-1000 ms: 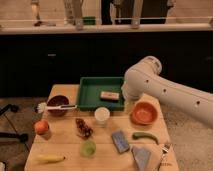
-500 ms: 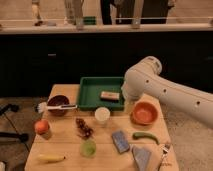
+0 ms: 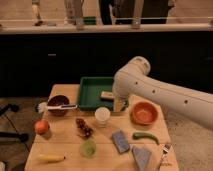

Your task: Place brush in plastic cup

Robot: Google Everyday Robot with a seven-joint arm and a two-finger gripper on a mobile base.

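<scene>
- Arm (image 3: 165,95): white, spanning in from the right, its bend hanging over the right end of the green tray (image 3: 90,85).
- Table (image 3: 65,140): wooden, carrying everything noted below.
- Tray is sitting at the back middle, with a small tan block (image 3: 106,95) lying in it.
- Orange bowl (image 3: 145,113) is sitting right of the tray and the dark bowl (image 3: 58,100) left of it.
- Brush (image 3: 62,106) is lying across the dark bowl. Its white head is poking past the bowl's left side and its handle is pointing right, toward the tray. Nothing is touching it.
- Plastic cup (image 3: 88,148): pale green, standing upright near the front edge. It is in front of the white cup (image 3: 102,116) and well apart from the brush.
- Gripper (image 3: 121,105) is hanging under the arm's bend at the tray's right front corner, between the white cup and the orange bowl. Its jaws are standing wide, with nothing in them.

Step in hand (my reading): the approach to the brush; the pick is not yet begun.

The next move is calling for travel left past the tray's front edge. The jaws should be turning crosswise to the slim handle, then lowering onto the stretch that is overhanging the bowl's right rim. After the grasp, the brush is going to need tipping upright over the small cup mouth. The cup looks light and may tip.
</scene>
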